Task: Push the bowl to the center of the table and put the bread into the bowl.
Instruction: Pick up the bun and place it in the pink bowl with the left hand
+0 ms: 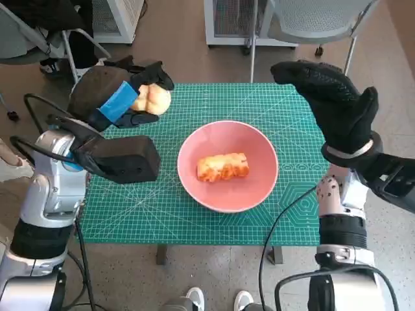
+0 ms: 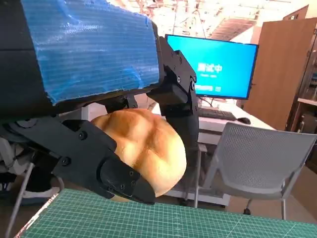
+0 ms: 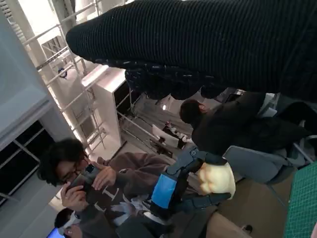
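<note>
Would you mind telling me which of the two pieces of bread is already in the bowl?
The oblong, orange-crusted bread lies in the pink bowl. The round, pale bun is held above the table's far corner by the left hand.

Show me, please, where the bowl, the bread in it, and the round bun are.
bowl (image 1: 259,184): head view, bare pink inner wall.
bread (image 1: 222,166): head view, middle of its crust.
bun (image 2: 143,144): left wrist view, domed top, held in the left robot hand (image 2: 99,99).
</note>
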### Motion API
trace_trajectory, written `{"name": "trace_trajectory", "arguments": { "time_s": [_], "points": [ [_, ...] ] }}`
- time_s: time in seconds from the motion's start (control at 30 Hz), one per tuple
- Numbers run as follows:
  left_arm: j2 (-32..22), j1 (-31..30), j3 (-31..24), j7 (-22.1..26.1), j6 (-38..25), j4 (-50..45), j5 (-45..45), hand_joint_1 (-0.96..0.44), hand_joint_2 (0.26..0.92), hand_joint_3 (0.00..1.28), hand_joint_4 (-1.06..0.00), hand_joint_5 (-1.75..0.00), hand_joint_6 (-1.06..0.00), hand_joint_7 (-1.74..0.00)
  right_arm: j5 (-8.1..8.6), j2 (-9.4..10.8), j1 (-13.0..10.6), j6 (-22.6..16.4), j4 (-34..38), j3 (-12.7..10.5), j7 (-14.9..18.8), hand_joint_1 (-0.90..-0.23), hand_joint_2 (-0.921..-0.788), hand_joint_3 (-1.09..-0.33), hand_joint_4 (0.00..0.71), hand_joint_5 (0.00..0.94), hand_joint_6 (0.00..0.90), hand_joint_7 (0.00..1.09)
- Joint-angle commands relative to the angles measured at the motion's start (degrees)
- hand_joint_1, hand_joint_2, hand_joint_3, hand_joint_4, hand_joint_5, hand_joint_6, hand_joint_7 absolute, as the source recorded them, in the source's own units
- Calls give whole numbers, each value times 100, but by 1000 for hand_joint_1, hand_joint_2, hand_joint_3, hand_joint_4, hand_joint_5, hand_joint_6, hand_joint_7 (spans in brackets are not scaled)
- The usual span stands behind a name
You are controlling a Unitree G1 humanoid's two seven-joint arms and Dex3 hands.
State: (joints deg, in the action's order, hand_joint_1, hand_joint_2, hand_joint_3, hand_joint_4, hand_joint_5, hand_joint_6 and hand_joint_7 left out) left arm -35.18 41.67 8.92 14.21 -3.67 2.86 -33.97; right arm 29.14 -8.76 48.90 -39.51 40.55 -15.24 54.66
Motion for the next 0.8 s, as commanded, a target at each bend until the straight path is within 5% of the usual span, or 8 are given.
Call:
{"name": "trace_trajectory", "arguments": {
  "time_s": [0.03,0.53,0.8],
  "points": [
    [240,150,137,207,-98,-304,43,1,915,21,-759,-1034,-683,-1165,-10,-22,-137,12,8,10,33,-646,-921,-702,189,3,-1,533],
    [814,458,565,308,284,-362,0,1,912,21,-779,-1081,-672,-1116,-31,-48,-148,-26,4,6,21,-646,-921,-701,189,2,-1,535],
    [1177,702,823,368,453,-11,-12,1,920,51,-700,-1180,-647,-1133,-19,-63,-202,-40,-38,-8,32,-649,-921,-698,190,2,-1,537]
  ]
}}
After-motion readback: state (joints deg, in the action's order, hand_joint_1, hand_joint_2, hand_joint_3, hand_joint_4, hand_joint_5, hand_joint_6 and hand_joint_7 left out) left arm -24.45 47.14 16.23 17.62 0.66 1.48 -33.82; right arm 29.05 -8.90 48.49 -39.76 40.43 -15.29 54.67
